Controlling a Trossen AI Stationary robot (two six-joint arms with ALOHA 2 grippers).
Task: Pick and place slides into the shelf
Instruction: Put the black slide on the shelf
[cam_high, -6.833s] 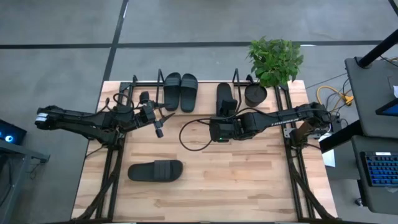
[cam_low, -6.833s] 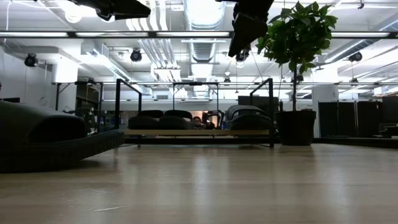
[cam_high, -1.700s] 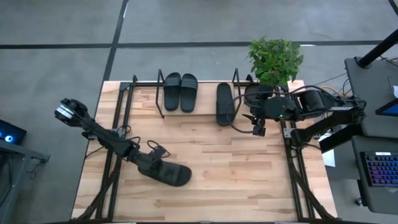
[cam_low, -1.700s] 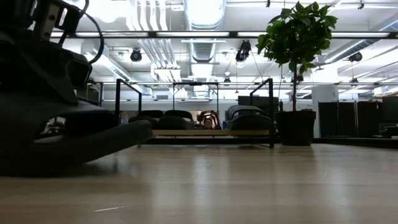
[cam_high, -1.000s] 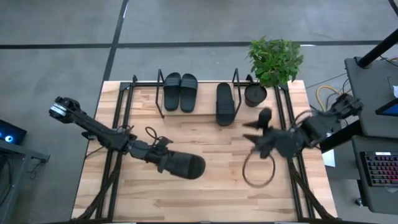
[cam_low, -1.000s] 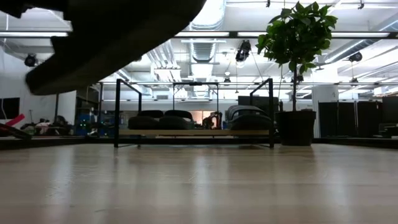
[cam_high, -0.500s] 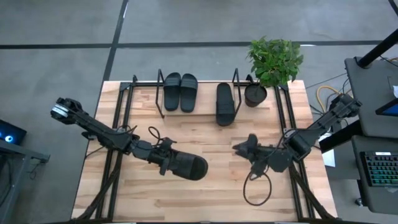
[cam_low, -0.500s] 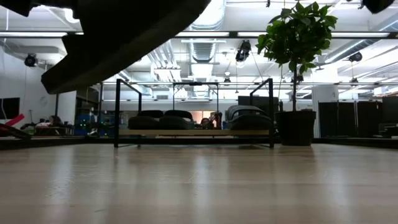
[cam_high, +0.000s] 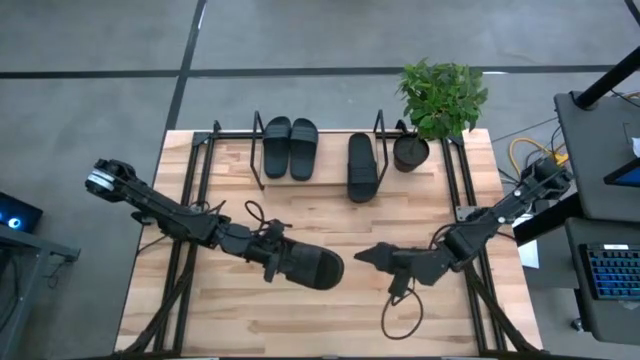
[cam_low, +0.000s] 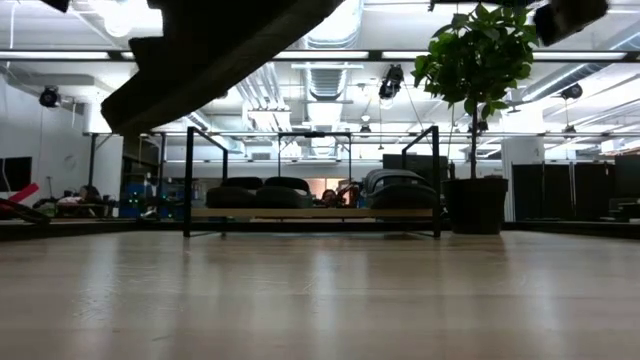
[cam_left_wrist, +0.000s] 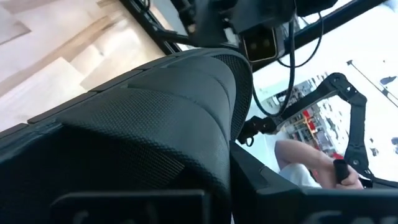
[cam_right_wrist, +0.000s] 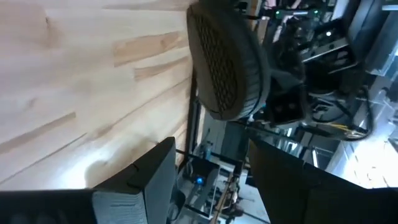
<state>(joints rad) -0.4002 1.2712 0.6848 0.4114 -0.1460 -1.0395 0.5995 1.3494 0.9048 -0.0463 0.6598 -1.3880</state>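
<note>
Hanging above the middle of the table (cam_high: 330, 315), the fourth slide (cam_high: 310, 267) is being carried clear of the wood by the left gripper (cam_high: 268, 255), whose fingers are clamped tight on it; in the low view its dark sole (cam_low: 215, 45) is filling the upper left, well off the tabletop. Sitting on the shelf (cam_high: 257, 150) at the far edge are the other three slides: a pair (cam_high: 290, 146) lying side by side toward the left and a single one (cam_high: 361, 166) toward the right. Facing the carried slide from just beside its toe end, the right gripper (cam_high: 366, 256) is holding its fingers spread wide with nothing between them. Standing beside the shelf's right end is a potted plant (cam_high: 441, 95). Trailing beneath the right arm is a looped cable (cam_high: 398, 315)
</note>
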